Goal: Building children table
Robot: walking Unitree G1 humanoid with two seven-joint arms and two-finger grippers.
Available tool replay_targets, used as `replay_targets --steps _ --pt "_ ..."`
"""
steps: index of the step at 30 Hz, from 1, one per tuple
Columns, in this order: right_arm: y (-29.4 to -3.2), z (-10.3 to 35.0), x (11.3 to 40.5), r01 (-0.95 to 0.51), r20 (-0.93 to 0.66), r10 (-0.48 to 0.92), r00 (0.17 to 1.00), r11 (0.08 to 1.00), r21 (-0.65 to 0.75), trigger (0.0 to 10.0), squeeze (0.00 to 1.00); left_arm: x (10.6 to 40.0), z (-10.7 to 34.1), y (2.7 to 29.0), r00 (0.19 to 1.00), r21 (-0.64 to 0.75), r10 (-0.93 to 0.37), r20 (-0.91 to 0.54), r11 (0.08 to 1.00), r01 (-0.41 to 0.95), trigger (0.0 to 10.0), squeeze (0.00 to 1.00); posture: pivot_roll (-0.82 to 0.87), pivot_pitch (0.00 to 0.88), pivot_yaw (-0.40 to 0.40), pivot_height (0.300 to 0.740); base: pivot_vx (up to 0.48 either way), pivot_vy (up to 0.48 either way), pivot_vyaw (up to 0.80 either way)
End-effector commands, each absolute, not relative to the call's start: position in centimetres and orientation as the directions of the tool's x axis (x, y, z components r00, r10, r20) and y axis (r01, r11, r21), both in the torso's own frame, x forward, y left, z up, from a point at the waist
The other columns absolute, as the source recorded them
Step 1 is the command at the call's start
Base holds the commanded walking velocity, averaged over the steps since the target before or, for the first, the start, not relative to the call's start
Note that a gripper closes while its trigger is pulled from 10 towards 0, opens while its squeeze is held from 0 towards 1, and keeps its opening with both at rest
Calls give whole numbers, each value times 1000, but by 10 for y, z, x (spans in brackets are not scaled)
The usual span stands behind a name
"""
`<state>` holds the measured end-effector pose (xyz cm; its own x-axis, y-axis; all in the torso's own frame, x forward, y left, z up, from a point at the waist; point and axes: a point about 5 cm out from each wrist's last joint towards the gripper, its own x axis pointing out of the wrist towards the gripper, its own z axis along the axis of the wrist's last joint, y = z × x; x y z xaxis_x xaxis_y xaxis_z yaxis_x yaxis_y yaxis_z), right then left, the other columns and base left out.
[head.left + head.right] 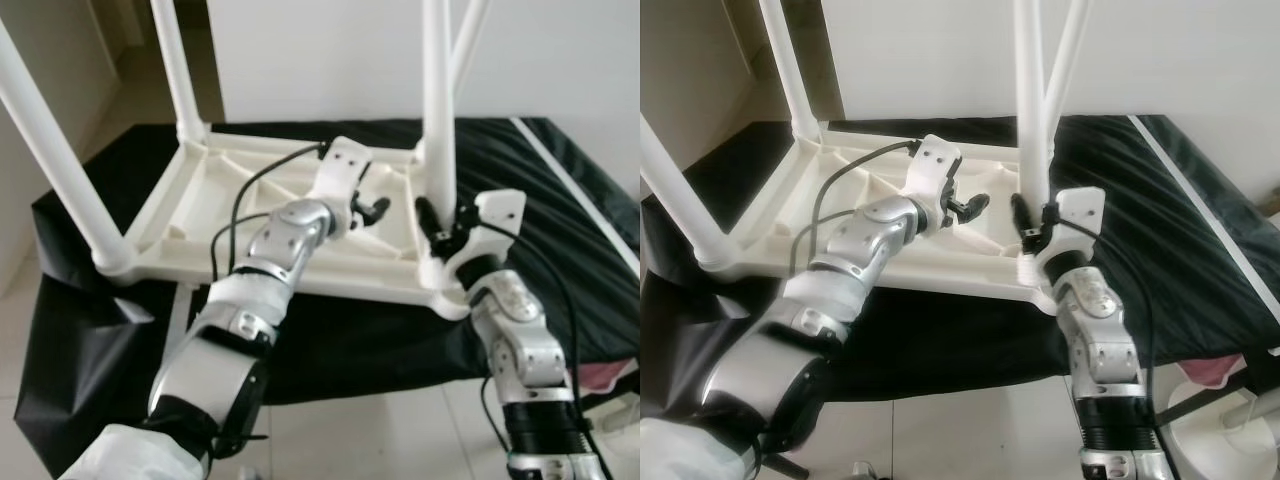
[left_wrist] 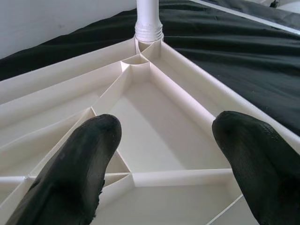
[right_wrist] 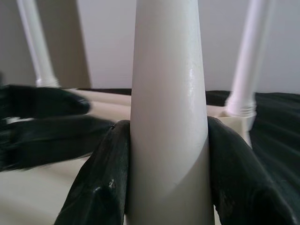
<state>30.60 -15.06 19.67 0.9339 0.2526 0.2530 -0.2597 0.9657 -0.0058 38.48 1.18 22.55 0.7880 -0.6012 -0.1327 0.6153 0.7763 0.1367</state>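
A white plastic children's table lies upside down on a black cloth, with its ribbed underside up and its legs pointing upward. My right gripper is shut on the near-right leg just above its socket; the fingers press on both sides of the leg. My left gripper hovers open over the ribbed underside, close to the left of that leg, and its fingers hold nothing. A far corner leg stands in its socket ahead of it.
The black cloth covers the low surface under the table and hangs over its front edge. The other legs rise at the near left and the back. A white wall stands behind, pale floor lies below, and a pink item sits at the lower right.
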Motion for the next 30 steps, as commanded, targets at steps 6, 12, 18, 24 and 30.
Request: replay_targets --steps 6,12,18,24,30 --pt "-145 201 303 -293 298 279 913 956 3 10000 0 393 232 18 925 187 -374 -71 906 380 10000 0 36 0 -41 740 0 0 0" --pt "-137 201 302 -378 310 336 889 921 88 10000 0 387 245 -7 855 108 -518 -20 849 517 10000 0 48 0 -41 740 0 0 0" --pt "-125 196 299 -459 284 414 865 882 110 10000 0 382 264 -27 794 51 -607 34 795 605 10000 0 52 0 -44 740 0 0 0" --pt "-122 193 299 -472 268 429 863 873 123 10000 0 380 277 -33 759 3 -647 74 761 649 10000 0 54 0 -46 740 0 0 0" --pt "-123 189 302 -462 238 424 874 877 133 10000 0 371 292 -46 670 -47 -730 135 671 740 10000 0 53 0 -46 740 0 0 0"
